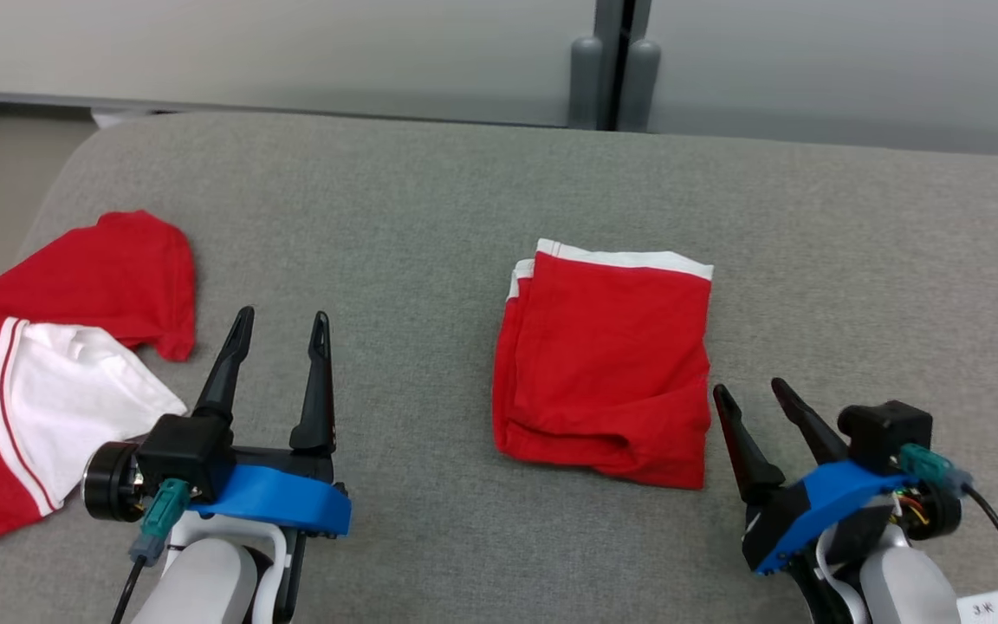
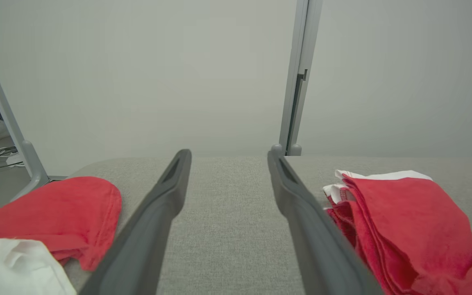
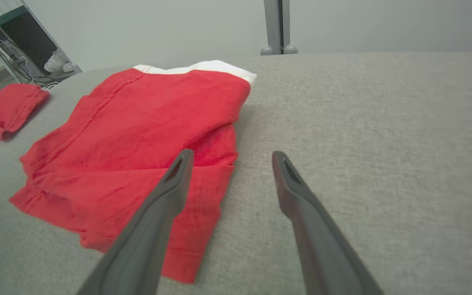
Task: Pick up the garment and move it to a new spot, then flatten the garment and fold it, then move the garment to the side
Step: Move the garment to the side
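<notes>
A red garment (image 1: 607, 364) with a white band along its far edge lies folded into a rough rectangle at the middle of the grey padded surface (image 1: 412, 199). My right gripper (image 1: 748, 386) hovers open just right of its near right corner; in the right wrist view the garment (image 3: 137, 135) lies under and left of my left finger, with my right gripper (image 3: 232, 153) holding nothing. My left gripper (image 1: 283, 314) stands open and empty to the garment's left. From the left wrist, the folded garment (image 2: 404, 221) sits right of my open left gripper (image 2: 228, 153).
A second red and white garment (image 1: 74, 364) lies spread loosely at the surface's left edge, close to my left arm. It is the red garment (image 2: 55, 209) left of my fingers and the red garment (image 3: 8, 104) at far left. A grey partition post (image 1: 612, 78) stands behind the surface.
</notes>
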You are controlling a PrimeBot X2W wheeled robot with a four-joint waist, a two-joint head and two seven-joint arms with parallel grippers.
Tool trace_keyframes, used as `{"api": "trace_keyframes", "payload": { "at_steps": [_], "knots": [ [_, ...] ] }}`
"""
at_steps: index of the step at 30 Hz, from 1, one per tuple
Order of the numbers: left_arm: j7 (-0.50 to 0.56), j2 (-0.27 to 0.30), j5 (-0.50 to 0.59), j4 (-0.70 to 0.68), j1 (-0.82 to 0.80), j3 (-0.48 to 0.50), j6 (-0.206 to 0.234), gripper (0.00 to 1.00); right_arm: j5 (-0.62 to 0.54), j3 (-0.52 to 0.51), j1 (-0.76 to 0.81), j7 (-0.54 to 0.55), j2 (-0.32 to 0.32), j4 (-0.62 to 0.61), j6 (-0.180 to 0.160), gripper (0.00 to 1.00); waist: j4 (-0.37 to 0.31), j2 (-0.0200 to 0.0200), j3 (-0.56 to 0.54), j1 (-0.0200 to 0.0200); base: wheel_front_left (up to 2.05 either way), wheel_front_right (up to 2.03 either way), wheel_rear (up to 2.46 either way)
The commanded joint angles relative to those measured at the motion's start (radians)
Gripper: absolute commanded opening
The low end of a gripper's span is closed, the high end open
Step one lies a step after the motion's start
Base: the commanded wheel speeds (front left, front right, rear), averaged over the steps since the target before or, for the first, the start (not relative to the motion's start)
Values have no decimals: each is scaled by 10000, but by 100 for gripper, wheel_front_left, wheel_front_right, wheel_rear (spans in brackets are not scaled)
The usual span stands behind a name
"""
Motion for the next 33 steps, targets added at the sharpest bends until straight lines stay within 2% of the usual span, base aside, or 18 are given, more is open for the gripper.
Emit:
{"api": "trace_keyframes", "payload": {
  "at_steps": [1, 10, 11, 12, 13, 18, 21, 33],
  "knots": [
    [-69, -96, 113, -34, -274, 81, -83, 100, 153, 64, -399, -107, -11, 462, 0, 100, 421, -3, 421, -3, 0, 0, 0],
    [-70, -603, 522, -177, -211, 585, -518, 100, 173, 342, -1514, -90, 7, 2819, 0, 100, 734, -3, 591, -3, 0, 0, 0],
    [-70, -651, 580, -163, -163, 643, -560, 100, 237, 384, -1559, -55, 11, 3009, 0, 46, 748, -3, 579, -3, 0, 0, 0],
    [-71, -698, 626, -139, -116, 705, -600, 100, 247, 429, -1596, -89, 15, 3129, 0, 9, 759, -3, 551, -3, 0, 0, 0],
    [-71, -747, 675, -111, -75, 768, -635, 100, 276, 470, -1638, -135, 16, 3215, 0, 0, 758, -3, 527, -3, 0, 0, 0],
    [-70, -890, 880, -29, 172, 1084, -759, 100, 340, 881, -1823, -465, -196, 3118, 0, 0, 525, -3, 306, -3, 0, 0, 0],
    [-71, -936, 972, 22, 330, 1240, -812, 100, 149, 1177, -1777, -566, -476, 2985, -3, 0, 102, -3, 175, -3, 0, 0, 0],
    [-69, -960, 1316, -222, 647, 1347, -1027, 100, 693, 2021, -1424, -544, -1366, 2695, -1, 0, -2816, -3, 63, -3, 0, 0, 0]
  ]
}}
